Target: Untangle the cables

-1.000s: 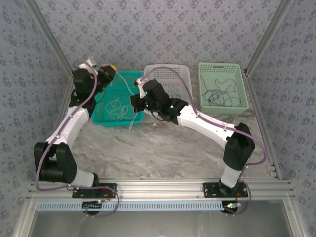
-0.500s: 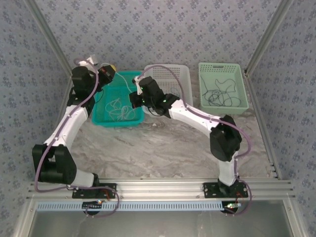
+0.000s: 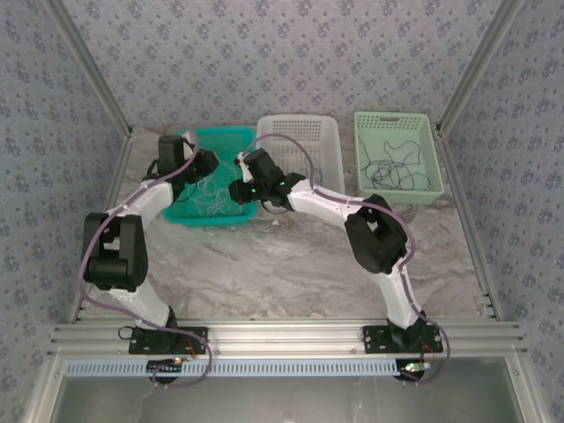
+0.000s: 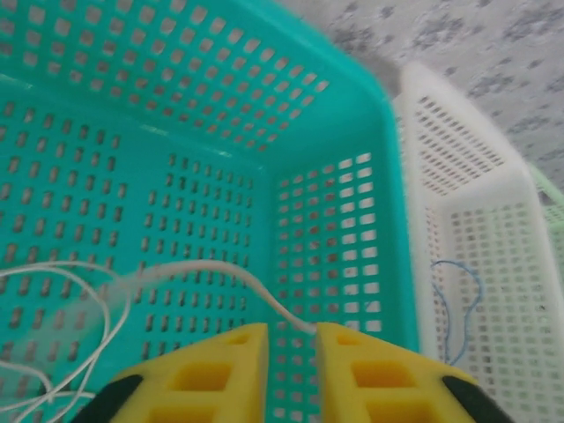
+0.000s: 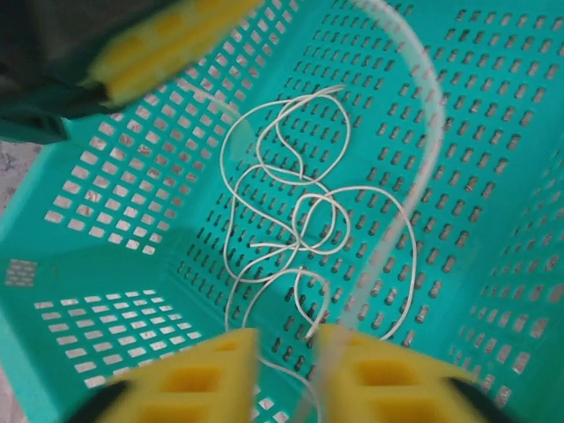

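A pale cream cable (image 5: 300, 211) lies in loose loops on the floor of the teal basket (image 3: 231, 137). My left gripper (image 4: 292, 352) hangs just above that basket, jaws a little apart, with one cream cable end (image 4: 220, 269) touching the tip of its right finger. My right gripper (image 5: 286, 370) is open over the same loops, and a blurred strand of cream cable (image 5: 423, 159) runs down past its right finger. The left gripper's yellow finger (image 5: 159, 48) shows above the loops. A blue cable (image 4: 458, 300) lies in the white basket (image 3: 300, 123). A black cable (image 3: 392, 172) lies in the green basket (image 3: 394, 117).
The three baskets stand side by side at the back of the marble table (image 3: 282, 264). Both arms crowd over the teal basket, with purple hoses (image 3: 291, 141) arching above them. Patterned walls close in the left, back and right sides.
My left arm has dropped from high at the back left down to just above the teal basket. My right gripper has dropped lower over that basket. The cream strand over the front rim is gone.
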